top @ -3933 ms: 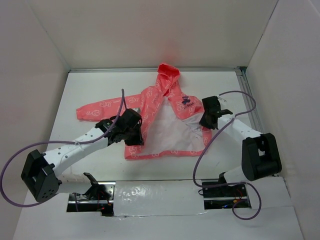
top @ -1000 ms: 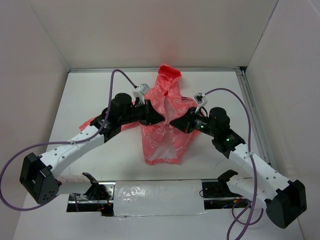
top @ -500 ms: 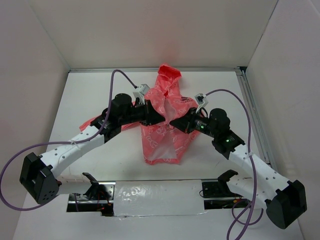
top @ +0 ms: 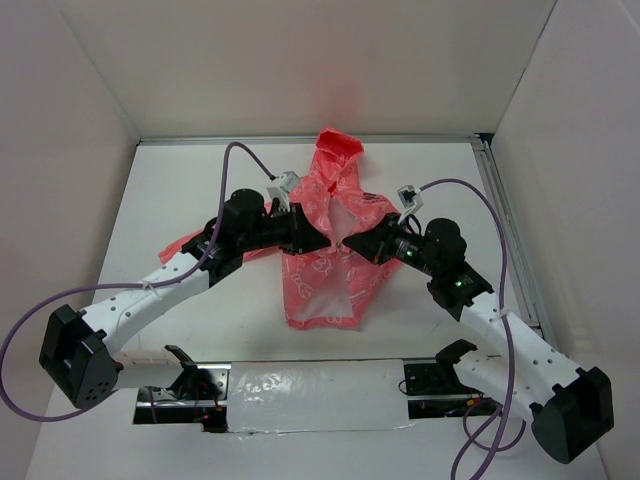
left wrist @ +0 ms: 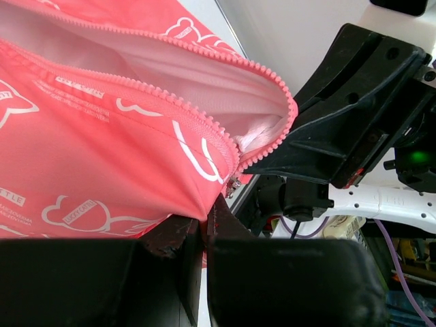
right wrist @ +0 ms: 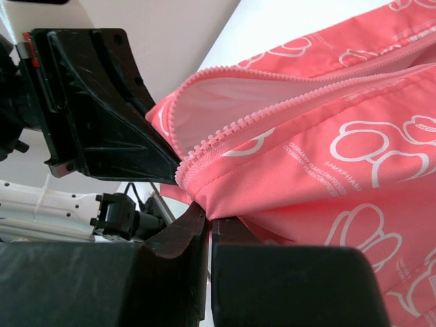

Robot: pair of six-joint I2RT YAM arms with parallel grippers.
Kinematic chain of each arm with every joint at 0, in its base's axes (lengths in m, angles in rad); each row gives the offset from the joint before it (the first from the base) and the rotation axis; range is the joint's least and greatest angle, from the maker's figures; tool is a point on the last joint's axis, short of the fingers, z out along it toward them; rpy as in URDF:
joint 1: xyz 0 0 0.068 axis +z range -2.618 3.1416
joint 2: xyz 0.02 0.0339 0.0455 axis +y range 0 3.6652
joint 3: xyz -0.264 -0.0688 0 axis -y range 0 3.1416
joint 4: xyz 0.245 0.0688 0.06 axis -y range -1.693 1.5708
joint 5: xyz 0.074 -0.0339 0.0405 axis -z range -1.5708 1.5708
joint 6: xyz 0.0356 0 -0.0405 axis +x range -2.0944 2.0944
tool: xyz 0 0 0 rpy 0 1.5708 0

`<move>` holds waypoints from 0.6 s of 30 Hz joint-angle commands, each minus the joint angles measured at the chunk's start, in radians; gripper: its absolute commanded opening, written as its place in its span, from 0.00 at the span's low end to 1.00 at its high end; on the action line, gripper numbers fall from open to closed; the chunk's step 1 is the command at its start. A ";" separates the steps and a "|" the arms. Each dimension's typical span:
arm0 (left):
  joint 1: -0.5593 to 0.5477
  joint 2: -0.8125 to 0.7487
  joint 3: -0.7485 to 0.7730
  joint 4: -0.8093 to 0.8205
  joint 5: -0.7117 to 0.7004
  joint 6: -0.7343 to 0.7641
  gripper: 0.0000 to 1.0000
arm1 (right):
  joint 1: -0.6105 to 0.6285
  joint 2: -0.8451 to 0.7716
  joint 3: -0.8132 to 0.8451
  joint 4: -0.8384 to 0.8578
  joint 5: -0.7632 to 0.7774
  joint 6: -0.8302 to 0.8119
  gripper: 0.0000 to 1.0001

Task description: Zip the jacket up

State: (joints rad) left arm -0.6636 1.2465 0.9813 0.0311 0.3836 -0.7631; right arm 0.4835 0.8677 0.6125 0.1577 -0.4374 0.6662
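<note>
The jacket [top: 322, 275] lies in the middle of the table [top: 180, 190], hood far, hem near the arms. Its two zipper edges meet right between the grippers. The left gripper [top: 318, 238] pinches one edge tight, the right gripper [top: 350, 243] the other (tips almost touching), so neither is nearer.

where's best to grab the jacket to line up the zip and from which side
Pinch each front panel of the jacket just behind its zipper teeth, left gripper from the left, right gripper from the right. Those edges are thin flat folds meeting at the middle, so a side-on pinch suits; both grippers are shut there now.
</note>
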 commanded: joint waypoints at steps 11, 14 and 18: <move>-0.004 -0.039 -0.001 0.067 -0.035 -0.008 0.00 | -0.005 -0.001 -0.013 0.049 -0.063 0.015 0.00; -0.004 -0.044 0.000 0.066 -0.046 -0.007 0.00 | -0.002 -0.004 -0.026 0.045 -0.067 0.019 0.00; -0.004 -0.042 0.003 0.078 -0.045 -0.008 0.00 | 0.006 -0.022 -0.037 0.043 -0.063 0.024 0.00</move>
State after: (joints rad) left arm -0.6636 1.2392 0.9806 0.0307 0.3435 -0.7650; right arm 0.4839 0.8722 0.5785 0.1650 -0.4828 0.6838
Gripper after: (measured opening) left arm 0.151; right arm 0.022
